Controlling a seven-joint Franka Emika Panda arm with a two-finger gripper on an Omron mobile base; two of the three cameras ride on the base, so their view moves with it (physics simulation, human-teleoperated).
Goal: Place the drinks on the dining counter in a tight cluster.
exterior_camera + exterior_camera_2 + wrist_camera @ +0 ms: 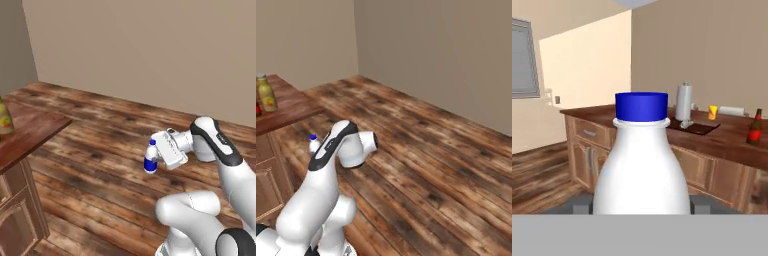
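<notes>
The dark reddish-brown tabletop point(732, 137) is resting on light wood cabinets point(602, 157) and is carrying a small dark brown bottle point(754, 128) with a red label near its right end. A paper towel roll point(684, 104) and a small yellow cup point(712, 112) are standing farther back on it. The olive-yellow bottle point(266, 93) is standing upright on the tabletop near its corner, above the wood plank floor point(110, 150).

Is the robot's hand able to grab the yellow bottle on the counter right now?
Probably not. The gripper is already shut on the white bottle, out over the floor, and the yellow bottle stands apart on the dining counter.
</notes>
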